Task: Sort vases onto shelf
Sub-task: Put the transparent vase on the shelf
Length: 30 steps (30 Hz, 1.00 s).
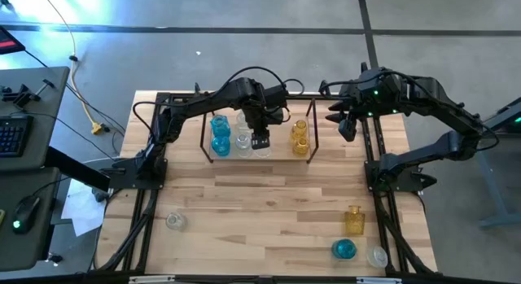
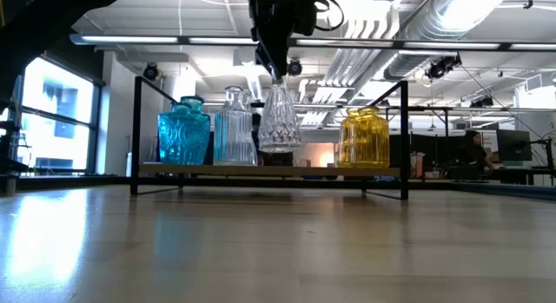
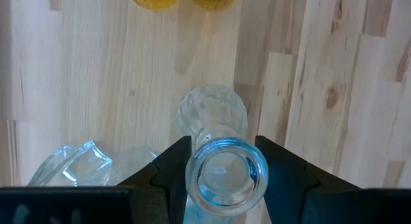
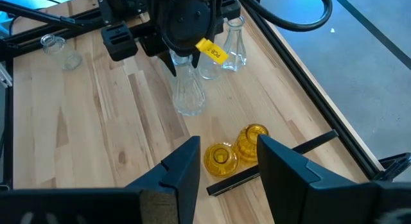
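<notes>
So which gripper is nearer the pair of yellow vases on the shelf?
Left. The left gripper is over the shelf, clamped on a clear vase beside the yellow vases. The right gripper hangs just outside the shelf's end, jaws open and empty.

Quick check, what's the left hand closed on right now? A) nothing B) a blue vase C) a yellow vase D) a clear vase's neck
D: the left hand has its fingers either side of the neck of a clear vase, which is held upright just above the shelf between the other clear vase and the yellow vases.
</notes>
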Motion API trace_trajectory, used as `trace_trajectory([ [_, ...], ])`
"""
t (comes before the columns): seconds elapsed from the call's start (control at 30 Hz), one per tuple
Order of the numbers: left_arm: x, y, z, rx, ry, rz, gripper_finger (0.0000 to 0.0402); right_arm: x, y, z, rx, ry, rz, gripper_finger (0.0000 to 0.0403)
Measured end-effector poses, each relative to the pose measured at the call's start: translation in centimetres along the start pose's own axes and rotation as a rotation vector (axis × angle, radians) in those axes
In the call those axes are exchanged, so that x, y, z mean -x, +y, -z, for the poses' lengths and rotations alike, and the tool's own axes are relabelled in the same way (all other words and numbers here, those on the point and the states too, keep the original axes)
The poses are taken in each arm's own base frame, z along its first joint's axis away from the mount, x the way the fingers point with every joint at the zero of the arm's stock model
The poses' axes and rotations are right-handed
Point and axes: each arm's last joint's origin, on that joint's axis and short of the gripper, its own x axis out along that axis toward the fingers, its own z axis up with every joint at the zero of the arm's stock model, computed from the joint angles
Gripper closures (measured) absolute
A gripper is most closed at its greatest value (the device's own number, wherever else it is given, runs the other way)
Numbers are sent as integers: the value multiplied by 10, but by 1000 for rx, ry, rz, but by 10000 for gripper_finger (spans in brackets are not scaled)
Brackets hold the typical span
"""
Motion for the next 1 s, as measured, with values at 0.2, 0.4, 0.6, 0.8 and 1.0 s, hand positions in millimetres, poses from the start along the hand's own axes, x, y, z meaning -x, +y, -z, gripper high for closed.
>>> trace_trajectory([
  [0.2,0,0,0,0,0,2,260,0,0,0,0,1,-7,267],
  [0.4,0,0,0,7,0,1,259,0,1,0,0,4,-29,267],
  [0.6,0,0,0,7,-1,1,259,0,1,1,-2,9,-29,267],
  [0.8,0,0,0,7,-3,0,259,0,1,3,-2,29,-25,267],
  [1.0,-16,3,-5,10,29,-19,259,4,0,4,-9,25,-26,267],
])
